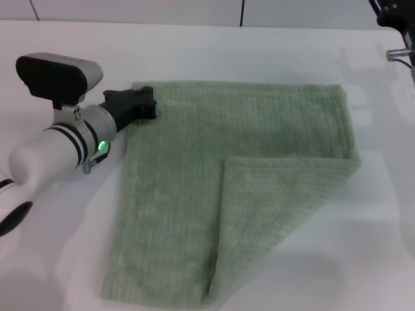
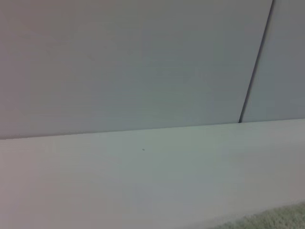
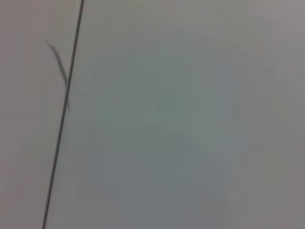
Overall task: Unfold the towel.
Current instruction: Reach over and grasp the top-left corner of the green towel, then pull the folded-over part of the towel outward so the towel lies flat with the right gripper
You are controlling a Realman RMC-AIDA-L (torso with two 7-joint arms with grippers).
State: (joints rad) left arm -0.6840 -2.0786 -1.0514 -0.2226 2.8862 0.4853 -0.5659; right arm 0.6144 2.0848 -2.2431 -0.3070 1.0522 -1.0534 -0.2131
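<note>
The pale sage-green towel lies spread on the white table in the head view. Its near right part is folded back over itself, forming a slanted flap on top. My left gripper rests at the towel's far left corner, right at the cloth's edge. The left wrist view shows only a strip of the towel at the picture's edge. My right gripper is parked at the far right, well away from the towel and mostly cut off by the frame.
A wall with a dark vertical seam stands behind the table's far edge. A small metal part sits near the right arm. The right wrist view shows only a plain surface with a dark seam.
</note>
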